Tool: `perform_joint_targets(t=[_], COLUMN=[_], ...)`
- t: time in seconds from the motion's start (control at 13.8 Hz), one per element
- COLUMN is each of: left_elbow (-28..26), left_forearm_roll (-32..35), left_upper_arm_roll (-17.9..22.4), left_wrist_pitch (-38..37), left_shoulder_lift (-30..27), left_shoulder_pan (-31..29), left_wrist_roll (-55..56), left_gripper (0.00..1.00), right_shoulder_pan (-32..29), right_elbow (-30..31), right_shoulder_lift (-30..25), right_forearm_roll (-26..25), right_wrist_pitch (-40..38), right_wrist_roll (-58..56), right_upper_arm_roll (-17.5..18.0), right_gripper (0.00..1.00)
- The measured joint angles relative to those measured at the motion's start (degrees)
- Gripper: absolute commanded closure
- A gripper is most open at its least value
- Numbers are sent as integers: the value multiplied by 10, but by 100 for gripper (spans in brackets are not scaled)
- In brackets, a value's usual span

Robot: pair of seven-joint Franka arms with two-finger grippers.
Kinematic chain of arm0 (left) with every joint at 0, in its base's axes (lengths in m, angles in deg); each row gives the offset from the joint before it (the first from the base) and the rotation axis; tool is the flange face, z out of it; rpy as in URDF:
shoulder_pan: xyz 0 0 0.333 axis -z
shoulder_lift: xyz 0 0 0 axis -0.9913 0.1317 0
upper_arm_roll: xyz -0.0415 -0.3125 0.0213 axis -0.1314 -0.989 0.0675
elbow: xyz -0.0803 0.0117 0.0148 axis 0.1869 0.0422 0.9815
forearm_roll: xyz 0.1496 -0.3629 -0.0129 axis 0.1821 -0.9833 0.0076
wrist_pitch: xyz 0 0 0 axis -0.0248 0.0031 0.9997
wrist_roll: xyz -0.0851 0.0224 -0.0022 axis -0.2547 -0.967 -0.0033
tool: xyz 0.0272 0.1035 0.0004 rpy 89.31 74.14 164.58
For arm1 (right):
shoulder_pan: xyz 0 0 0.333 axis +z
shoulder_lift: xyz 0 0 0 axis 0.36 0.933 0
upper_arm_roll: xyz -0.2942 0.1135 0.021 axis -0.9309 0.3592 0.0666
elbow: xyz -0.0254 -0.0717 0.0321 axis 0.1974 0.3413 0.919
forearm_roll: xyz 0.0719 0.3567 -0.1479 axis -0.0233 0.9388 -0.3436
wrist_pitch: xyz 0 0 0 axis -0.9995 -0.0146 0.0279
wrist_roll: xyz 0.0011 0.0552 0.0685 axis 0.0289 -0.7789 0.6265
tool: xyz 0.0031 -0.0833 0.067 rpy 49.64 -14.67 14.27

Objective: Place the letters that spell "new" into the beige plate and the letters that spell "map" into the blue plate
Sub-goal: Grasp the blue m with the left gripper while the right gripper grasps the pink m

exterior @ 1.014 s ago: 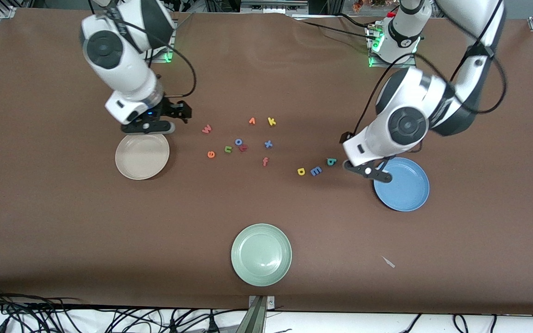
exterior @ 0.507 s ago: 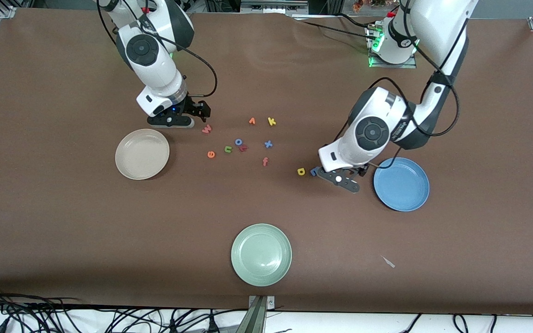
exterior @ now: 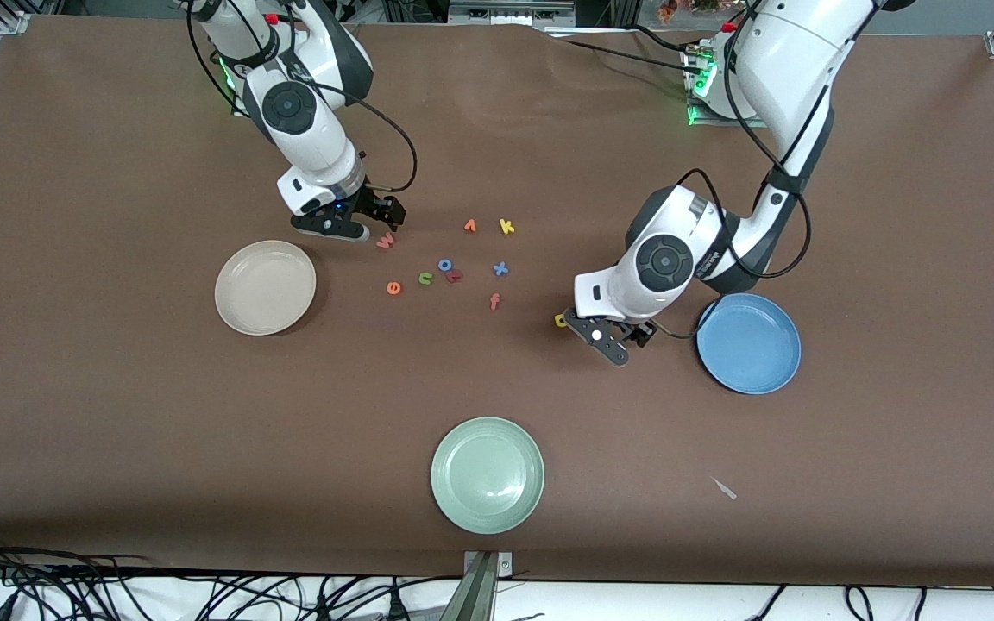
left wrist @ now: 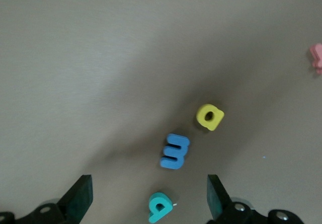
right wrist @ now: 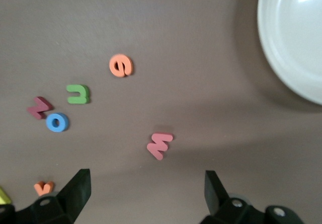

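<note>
Left claw (left wrist: 146,196) agape above teal "p" (left wrist: 160,207), blue plate (exterior: 749,343) nearby.

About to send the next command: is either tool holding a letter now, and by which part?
Nothing is held. The left tool is open above the blue m; the right tool is open above the pink w.

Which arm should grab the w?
Right. Its hand, open, hangs right beside the w, with the beige plate close by. The left hand, also open, is over m, a, p.
</note>
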Motion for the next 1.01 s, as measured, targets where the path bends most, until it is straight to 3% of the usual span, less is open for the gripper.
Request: perform_joint_targets(t=[0.36, 0.51, 0.72, 0.8, 1.01], left_elbow=[-2, -11, -25, -26, -27], left_forearm_roll=[0, 0, 30, 36, 37], left_upper_arm_roll=[-1, -1, -1, -1, -1], left_wrist_pitch=[5, 40, 83, 89, 92], left_shoulder_lift=[6, 14, 36, 40, 41], left_shoulder_pan=[16, 16, 17, 17, 17], left_wrist_roll=[-46, -53, -55, -55, -55], left_gripper=[4, 4, 18, 27, 65], right_shoulder_pan=[31, 31, 30, 30, 30], right_elbow=[12, 13, 13, 13, 12], right_shoulder_lift=[43, 54, 75, 83, 105], right_forearm_roll=[-1, -12, -49, -62, -90], right_wrist_pitch=[52, 61, 78, 85, 110], right_wrist_roll=[42, 42, 43, 43, 43], right_upper_arm_roll=[1, -1, -19, -26, -47], right_gripper=[0, 0, 0, 0, 0])
